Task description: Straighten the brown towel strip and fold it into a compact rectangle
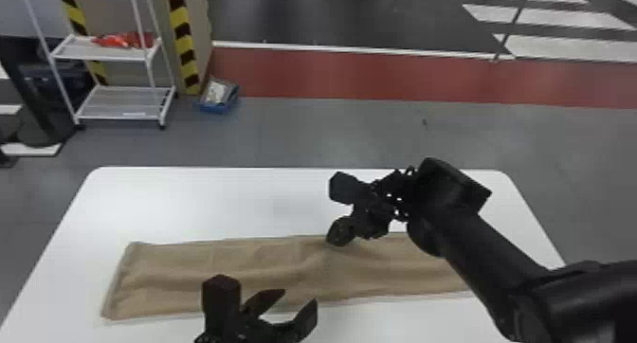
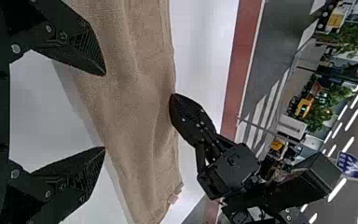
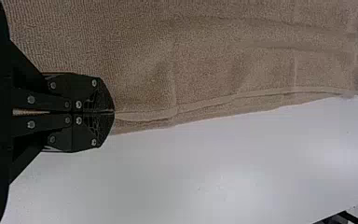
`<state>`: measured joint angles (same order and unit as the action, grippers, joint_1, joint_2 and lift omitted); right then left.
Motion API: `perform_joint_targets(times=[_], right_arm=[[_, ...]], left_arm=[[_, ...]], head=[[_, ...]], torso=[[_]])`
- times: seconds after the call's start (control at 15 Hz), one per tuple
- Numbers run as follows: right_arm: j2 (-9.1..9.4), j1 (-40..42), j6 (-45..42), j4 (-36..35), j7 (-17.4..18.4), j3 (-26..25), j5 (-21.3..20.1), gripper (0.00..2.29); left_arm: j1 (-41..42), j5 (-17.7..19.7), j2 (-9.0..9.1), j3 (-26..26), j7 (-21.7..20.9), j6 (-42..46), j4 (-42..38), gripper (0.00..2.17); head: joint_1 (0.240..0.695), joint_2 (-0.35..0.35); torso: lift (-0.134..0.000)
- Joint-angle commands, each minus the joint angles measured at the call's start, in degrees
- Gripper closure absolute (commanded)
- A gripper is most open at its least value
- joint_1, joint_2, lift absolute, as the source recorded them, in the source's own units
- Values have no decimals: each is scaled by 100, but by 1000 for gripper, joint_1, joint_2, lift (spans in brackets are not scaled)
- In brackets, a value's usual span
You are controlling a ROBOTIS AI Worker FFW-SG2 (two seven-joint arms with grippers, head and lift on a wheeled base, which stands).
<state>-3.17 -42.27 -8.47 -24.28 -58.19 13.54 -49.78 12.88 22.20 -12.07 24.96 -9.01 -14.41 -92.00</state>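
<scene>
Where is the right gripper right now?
In the head view the right gripper is just right of centre, at the far long edge of the brown towel strip, beyond the open left gripper.

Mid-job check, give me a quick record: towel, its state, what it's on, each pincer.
towel: brown strip, stretched left to right
state: lightly rippled, not yet a compact rectangle
surface: white table
left pincer: open, at the strip's near edge
right pincer: shut at the far edge; whether cloth is pinched, cannot tell
</scene>
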Motion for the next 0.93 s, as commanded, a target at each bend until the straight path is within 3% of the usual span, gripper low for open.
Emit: perform_joint_targets(times=[0.0, 0.2, 0.27, 0.87], right_arm=[[1, 0, 0, 2, -35, 0, 4, 1180], [-8, 9, 0, -6, -61, 0, 4, 1180], [-8, 9, 0, 2, -70, -9, 4, 1180], [-17, 70, 0, -6, 9, -26, 153, 1180]], left_arm=[[-357, -14, 82, 325, 206, 724, 569, 677], [-576, -128, 179, 474, 373, 812, 965, 1585], [-585, -181, 179, 518, 435, 777, 991, 1727], [-734, -330, 267, 668, 514, 461, 1273, 1723]], head=[[695, -117], [695, -128], [695, -130], [695, -139]], torso=[[0], [0], [0], [0]])
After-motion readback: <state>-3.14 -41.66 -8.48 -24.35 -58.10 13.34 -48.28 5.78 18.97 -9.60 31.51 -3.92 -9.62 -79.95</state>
